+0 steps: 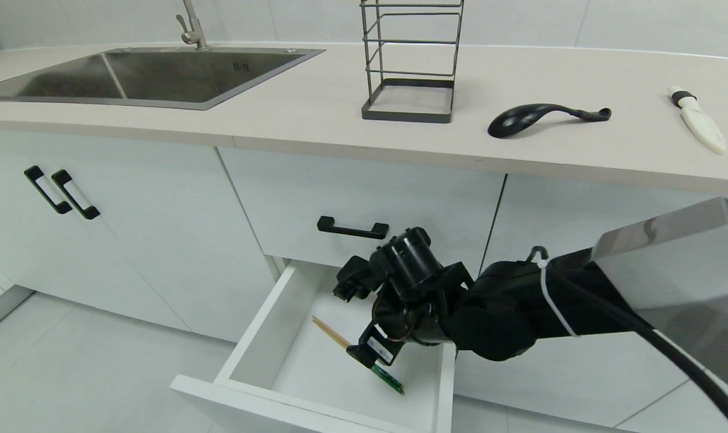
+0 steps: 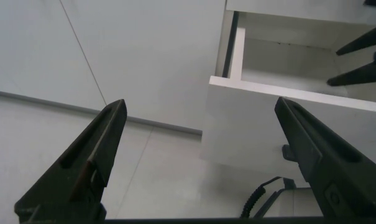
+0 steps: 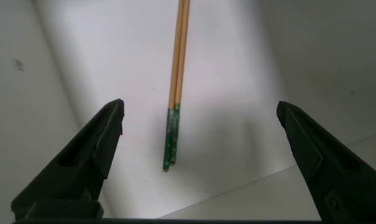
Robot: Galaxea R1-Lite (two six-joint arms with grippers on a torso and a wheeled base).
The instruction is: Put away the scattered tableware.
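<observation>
Right wrist view: right gripper (image 3: 200, 111) has its jaws wide apart. The chopsticks (image 3: 177, 74) lie side by side on the white drawer floor below the gap, clear of both fingers, green ends nearest the camera.

Head view: the right arm reaches down into the open drawer (image 1: 258, 328). The gripper body hides the middle of the chopsticks. They lie diagonally, green ends toward the drawer front.

Left wrist view: left gripper (image 2: 200, 106) also has its jaws spread. It is held nearly level, facing the cabinets, outside the drawer front. The right gripper's dark fingers show inside the drawer, farther off.

The counter (image 1: 279, 120) is pale. On it are a steel sink (image 1: 159, 72) with a faucet (image 1: 190, 27), a dark wire rack (image 1: 413, 60), a black ladle (image 1: 523, 119) and a white knife (image 1: 697, 119). The ladle and knife lie well apart. White cabinet doors with black handles (image 1: 63, 192) are under the sink, and a closed drawer (image 1: 353, 228) sits above the open one.
</observation>
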